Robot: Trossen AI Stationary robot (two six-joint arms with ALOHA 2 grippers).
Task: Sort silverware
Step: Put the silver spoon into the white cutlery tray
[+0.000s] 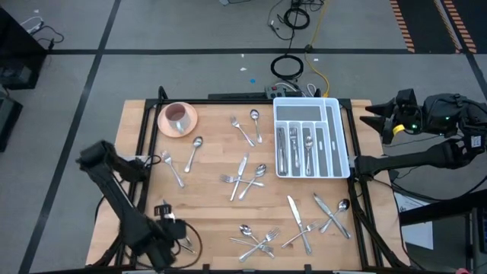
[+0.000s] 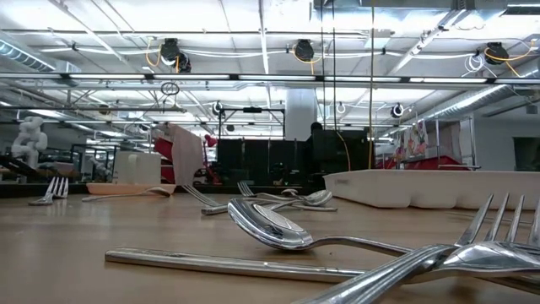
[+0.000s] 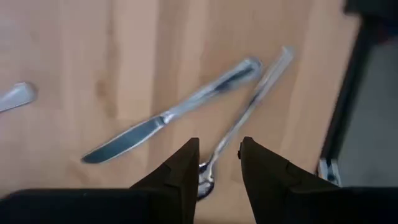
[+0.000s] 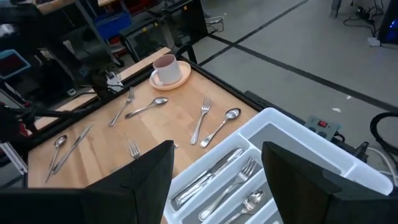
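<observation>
- High view: the silverware (image 1: 251, 177) lies scattered over the wooden table (image 1: 213, 144), a few pieces already lodged in the white divided tray (image 1: 344, 141) at the far right. A pink cup (image 1: 176, 116) stands far left. My left gripper (image 1: 179, 242) hovers over the near-left corner; my right arm waits beyond the tray.
- Low view: a spoon (image 2: 270, 226) and fork (image 2: 489, 241) lie flat; the polished steel looks stiff, light and slippery. A workshop with ceiling lights lies behind.
- Left wrist view: my fingers (image 3: 180, 177) stand parted, holding nothing, straddling a spoon handle (image 3: 249, 109) beside a knife (image 3: 161, 121). I judge mid-handle the best hold, pinching across its narrow width.
- Right wrist view: my right gripper (image 4: 217, 180) hangs part open and empty to the right of the tray, floor tape and cables beyond.
</observation>
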